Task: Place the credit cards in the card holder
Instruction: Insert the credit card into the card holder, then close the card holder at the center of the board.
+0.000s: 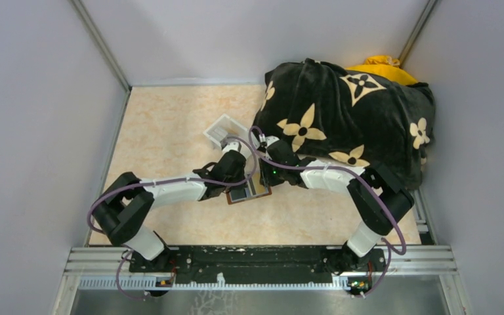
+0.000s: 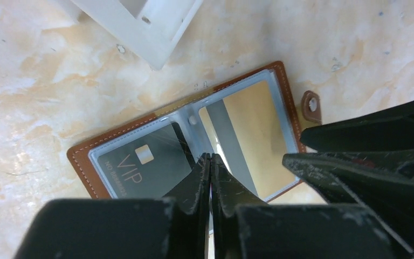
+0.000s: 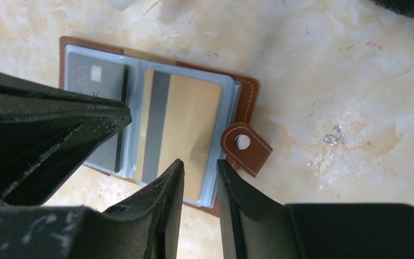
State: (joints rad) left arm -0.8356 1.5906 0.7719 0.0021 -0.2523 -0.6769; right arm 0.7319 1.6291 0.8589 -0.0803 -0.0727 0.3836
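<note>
On the table (image 1: 170,125) between both arms, the card holder (image 2: 81,162) is laid open, with a dark credit card (image 2: 140,170) and a gold credit card (image 3: 186,124) seen in its clear sleeves. The left gripper (image 2: 210,162), fingers pressed together on nothing visible, is positioned at the centre fold; the right gripper (image 3: 198,170), fingers slightly apart and clamping nothing, is positioned at the gold card's outer long edge. That card's long axis runs roughly alongside the right fingers, so the right arm is judged better placed for any seating push.
</note>
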